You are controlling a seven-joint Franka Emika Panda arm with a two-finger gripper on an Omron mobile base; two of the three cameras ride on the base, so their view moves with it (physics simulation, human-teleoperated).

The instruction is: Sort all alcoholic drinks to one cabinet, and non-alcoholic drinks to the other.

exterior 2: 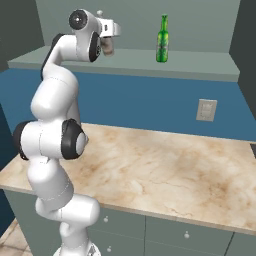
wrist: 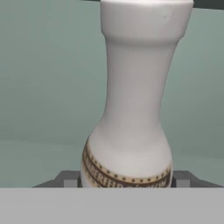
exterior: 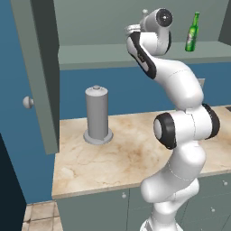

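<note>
On the near marble counter [exterior: 108,158] only the tall grey cylinder [exterior: 97,115] stands on its round base, while above it I have the arm raised into the open grey-green wall cabinet [exterior: 90,56]. The gripper [wrist: 127,181] has its fingers closed narrow on the belly of the pale grey-beige bottle [wrist: 131,113], held upright at the left of the cabinet floor. The slim green glass bottle [exterior 2: 162,40] stands farther right on that floor; I judge this the placing of the second alcoholic drink, next calling for a gentle set-down, release and straight pull back.
</note>
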